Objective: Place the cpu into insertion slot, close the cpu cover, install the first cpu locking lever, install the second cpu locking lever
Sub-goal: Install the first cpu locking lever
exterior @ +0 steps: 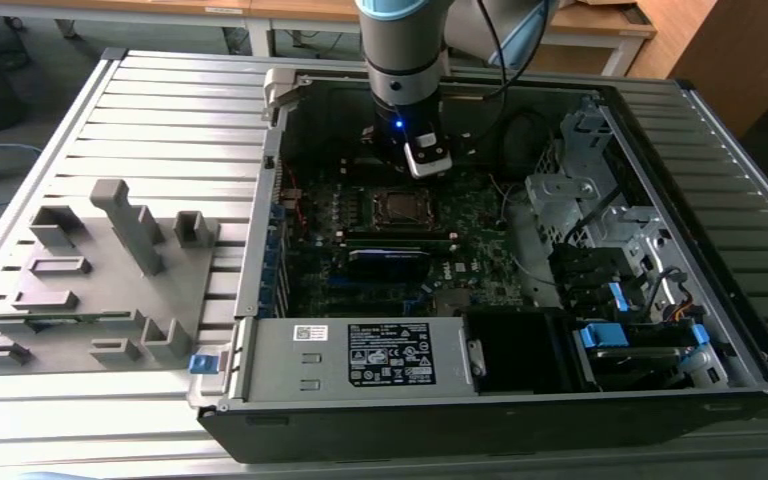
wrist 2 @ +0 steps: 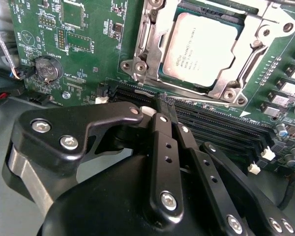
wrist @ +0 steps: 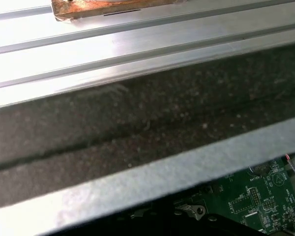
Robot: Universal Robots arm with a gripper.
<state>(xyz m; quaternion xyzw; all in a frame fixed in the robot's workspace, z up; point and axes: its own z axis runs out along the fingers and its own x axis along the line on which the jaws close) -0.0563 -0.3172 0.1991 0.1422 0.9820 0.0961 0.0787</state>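
At the exterior view's left we see a grey fixture block (exterior: pixel 91 280) on the slatted table (exterior: pixel 157 100), close beside the open computer case (exterior: pixel 491 420). Inside the case lies the motherboard (exterior: pixel 478 270), and toward its far edge sits the insertion slot (exterior: pixel 373 206). In the second wrist view the cpu (wrist 2: pixel 201 46) lies flat in that slot, with the cpu cover (wrist 2: pixel 155 46) lying down around it and the chip showing through its window. Whether either locking lever is latched we cannot tell.

The gripper (exterior: pixel 424 162) hangs just beside the slot, on the far-edge side and slightly to the exterior view's right. Its fingers are drawn together on nothing, tips pointing at the socket across the memory slots (wrist 2: pixel 221 123), whose long axis runs square to that line. We judge room tight: black cables (exterior: pixel 518 130) and the drive cage (exterior: pixel 584 190) crowd the exterior view's right.
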